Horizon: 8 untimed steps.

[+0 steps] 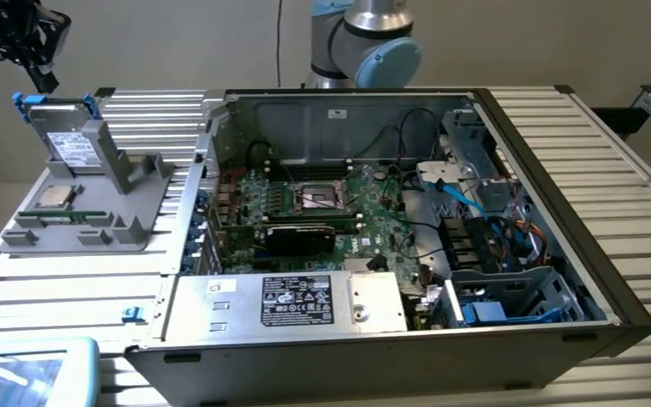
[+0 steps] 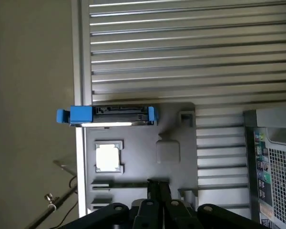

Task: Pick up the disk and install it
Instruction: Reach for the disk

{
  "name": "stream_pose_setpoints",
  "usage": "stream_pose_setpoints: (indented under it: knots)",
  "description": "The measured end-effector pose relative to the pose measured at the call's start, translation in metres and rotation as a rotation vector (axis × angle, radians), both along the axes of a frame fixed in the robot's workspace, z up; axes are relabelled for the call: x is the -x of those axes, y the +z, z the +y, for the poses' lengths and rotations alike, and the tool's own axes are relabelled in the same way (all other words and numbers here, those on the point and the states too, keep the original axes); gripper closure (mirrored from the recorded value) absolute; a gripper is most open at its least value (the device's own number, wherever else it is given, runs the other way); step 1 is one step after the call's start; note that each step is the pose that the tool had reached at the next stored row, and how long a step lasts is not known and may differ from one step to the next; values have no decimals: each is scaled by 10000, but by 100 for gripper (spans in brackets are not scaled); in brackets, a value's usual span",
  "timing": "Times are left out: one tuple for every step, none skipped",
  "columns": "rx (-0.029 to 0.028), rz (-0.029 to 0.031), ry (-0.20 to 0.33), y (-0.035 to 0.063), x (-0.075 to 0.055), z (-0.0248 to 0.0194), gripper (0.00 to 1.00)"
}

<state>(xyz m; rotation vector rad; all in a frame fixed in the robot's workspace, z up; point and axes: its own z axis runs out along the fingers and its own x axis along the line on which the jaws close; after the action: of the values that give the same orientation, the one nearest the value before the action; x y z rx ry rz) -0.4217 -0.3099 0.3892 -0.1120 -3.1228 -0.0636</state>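
Right now one claw (image 1: 45, 83) is hanging in the air above one disk (image 1: 65, 140). Its fingers are squeezing tight together with nothing between them, and it is not touching the disk. The disk is standing up on its edge in a slot of one grey stand (image 1: 88, 229), with its blue rails poking out at the top. One small square chip (image 1: 57, 197) is lying flat on the same stand, just in front of the disk. One big computer case (image 1: 303, 119) is lying open beside the stand, on the exterior view's right. One silver box (image 1: 303, 301) with a black label is sitting inside it. One robot arm (image 1: 359, 42) is standing behind the case. Everything is resting on a table (image 1: 77, 288) made of long silver slats, and a plain pale wall is showing behind. The stand is sitting close to the table's edge on the exterior view's left, and the air above the disk is open. The case wall is rising just beside the stand.
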Motion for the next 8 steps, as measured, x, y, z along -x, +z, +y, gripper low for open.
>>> stream_pose_setpoints:
  knots:
    - [0, 1, 2, 0, 32, 19, 89]
    - [-1, 3, 1, 0, 62, 39, 89]
    - [0, 5, 1, 0, 90, 62, 89]
    - [0, 5, 0, -1, 115, 91, 89]
    - [-1, 6, 0, -1, 138, 125, 89]
    - [0, 7, 2, -1, 159, 155, 89]
    - [0, 8, 1, 0, 181, 191, 89]
    - [1, 8, 1, 0, 202, 224, 89]
